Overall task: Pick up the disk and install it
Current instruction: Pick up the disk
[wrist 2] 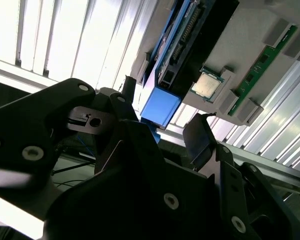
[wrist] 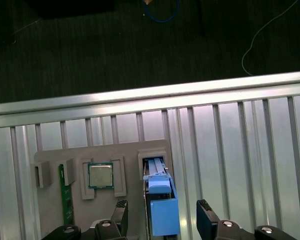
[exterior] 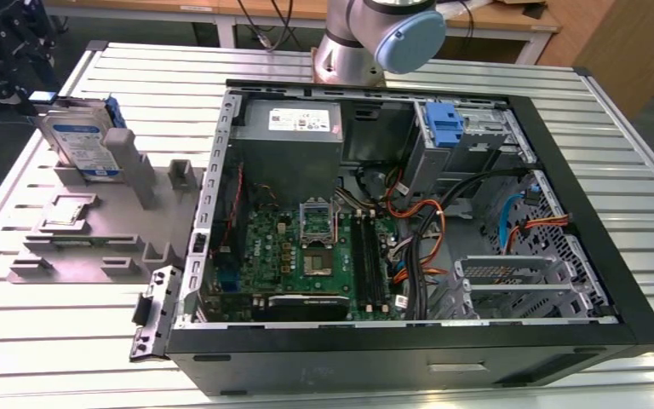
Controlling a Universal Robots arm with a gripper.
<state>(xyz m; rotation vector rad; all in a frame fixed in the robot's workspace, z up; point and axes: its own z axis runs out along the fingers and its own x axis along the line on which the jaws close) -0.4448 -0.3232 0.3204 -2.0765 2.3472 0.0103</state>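
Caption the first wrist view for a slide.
Open gripper lined up on the disk, which stands on edge in a grey fixture beside a processor chip and memory stick.

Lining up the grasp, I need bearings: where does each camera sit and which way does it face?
Exterior view: off the arm, above, looking down on the case and holder; arm shows.
First wrist view: on the wrist, facing down at the disk; fingertips flank it.
Second wrist view: on the wrist, facing along the open gripper at the disk.
Shared: all see the disk; both wrist views the CPU.
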